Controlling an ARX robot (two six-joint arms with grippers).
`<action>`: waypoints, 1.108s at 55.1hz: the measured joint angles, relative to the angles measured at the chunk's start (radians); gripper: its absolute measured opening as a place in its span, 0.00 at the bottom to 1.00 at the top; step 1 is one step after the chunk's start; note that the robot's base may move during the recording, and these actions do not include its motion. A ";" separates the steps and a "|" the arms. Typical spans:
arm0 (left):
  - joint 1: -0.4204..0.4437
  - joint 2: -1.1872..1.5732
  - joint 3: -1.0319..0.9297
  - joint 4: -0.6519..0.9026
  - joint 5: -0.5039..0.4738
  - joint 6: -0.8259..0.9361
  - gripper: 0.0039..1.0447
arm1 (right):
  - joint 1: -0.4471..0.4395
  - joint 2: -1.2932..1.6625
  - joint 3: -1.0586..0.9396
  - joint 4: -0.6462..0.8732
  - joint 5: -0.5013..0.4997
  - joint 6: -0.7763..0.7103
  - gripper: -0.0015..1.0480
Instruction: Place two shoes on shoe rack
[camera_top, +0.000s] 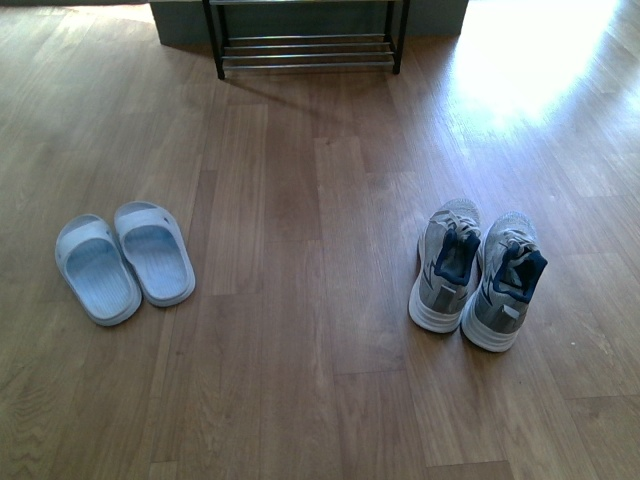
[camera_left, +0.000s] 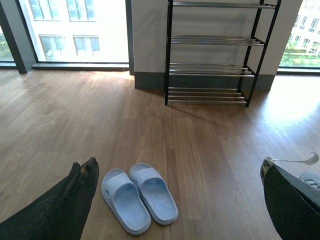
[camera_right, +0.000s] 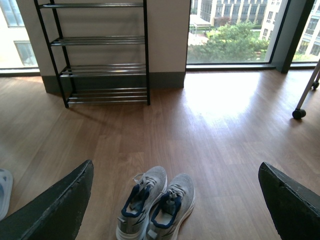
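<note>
Step in hand: the start, before any grasp. Both pairs sit on the wood floor (camera_top: 300, 320), and no shoe shows on any visible shelf of the shoe rack (camera_top: 305, 52).

Positions, front view: the pale blue slides (camera_top: 125, 262) lie on the left, the two touching side by side. The grey sneakers (camera_top: 478, 278) stand on the right, heels toward the camera. The two pairs are well apart. The rack stands against the far wall, centred between them and well away from both.

Left tool (camera_left: 178, 162): jaws spread wide, holding nothing. The slides (camera_left: 140, 200) lie on the floor below and beyond it, closer to one finger than to the other.

Right tool (camera_right: 176, 164): jaws also wide apart and empty. The sneakers (camera_right: 157, 202) lie roughly midway between its fingers, on the floor beneath.

Judgement on the next move: each tool must descend onto a shoe and close on it, at a slide's strap or a sneaker's collar. Then comes a long forward carry to a rack shelf, so the reach looks like the main constraint.
</note>
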 joint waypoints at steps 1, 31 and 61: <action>0.000 0.000 0.000 0.000 0.000 0.000 0.91 | 0.000 0.000 0.000 0.000 0.000 0.000 0.91; 0.000 0.000 0.000 0.000 0.000 0.000 0.91 | 0.000 0.000 0.000 0.000 0.000 0.000 0.91; 0.000 0.000 0.000 0.000 0.000 0.000 0.91 | 0.000 0.000 0.000 0.000 0.000 0.000 0.91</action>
